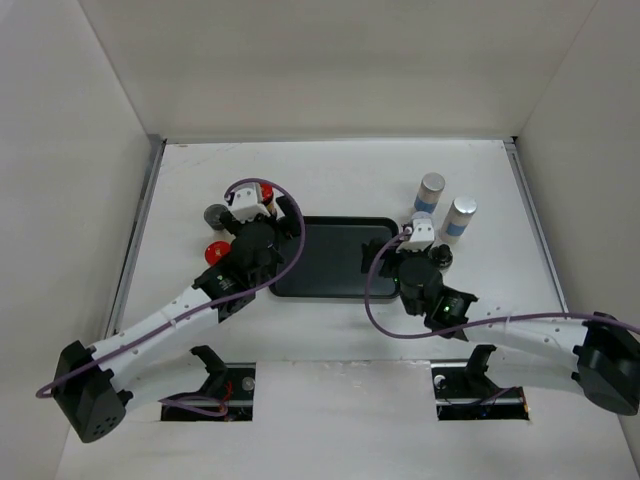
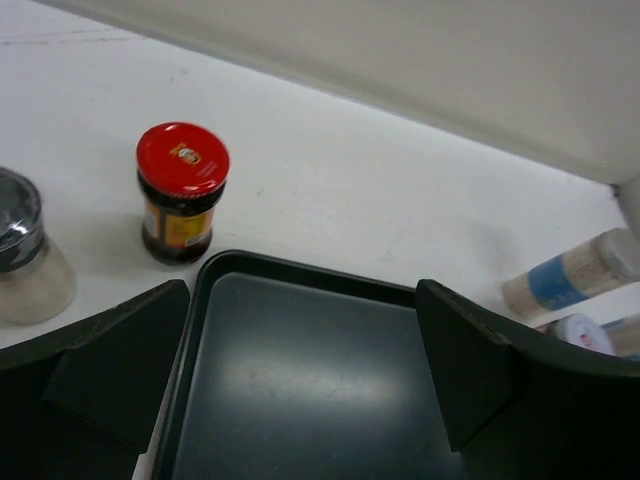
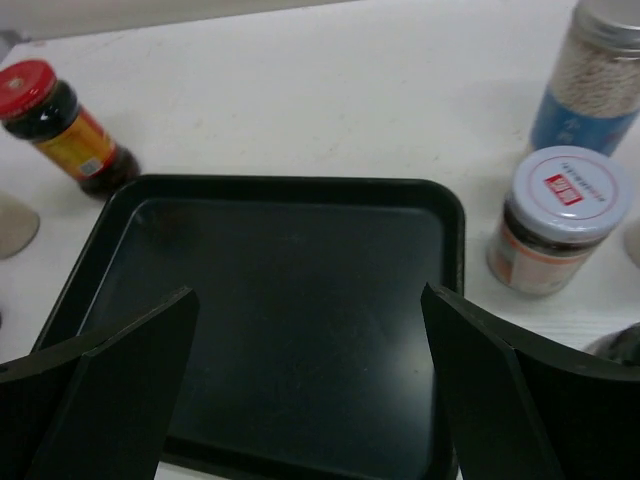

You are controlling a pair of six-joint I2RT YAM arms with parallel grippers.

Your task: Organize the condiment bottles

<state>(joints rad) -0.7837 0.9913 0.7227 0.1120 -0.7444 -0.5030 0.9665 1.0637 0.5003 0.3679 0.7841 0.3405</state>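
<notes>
The flat black tray [image 1: 335, 258] lies mid-table with nothing in it. My left gripper [image 1: 285, 222] is open and empty over its left end [image 2: 303, 300]. My right gripper [image 1: 390, 250] is open and empty over its right end [image 3: 310, 300]. A red-lidded dark jar [image 2: 182, 190] stands just outside the tray's corner, and also shows in the right wrist view [image 3: 60, 125]. A pale grey-lidded jar [image 2: 25, 250] stands beside it. Another red-lidded jar [image 1: 215, 250] and a grey-lidded jar [image 1: 213, 213] stand left of the tray. Two tall white silver-capped bottles [image 1: 431, 190] [image 1: 461, 215] stand at the right. A white-lidded brown jar [image 3: 560, 220] stands by the tray's right rim.
White walls close in the table on the left, back and right. A dark-lidded jar [image 1: 440, 258] sits close under my right wrist. Purple cables loop over both wrists.
</notes>
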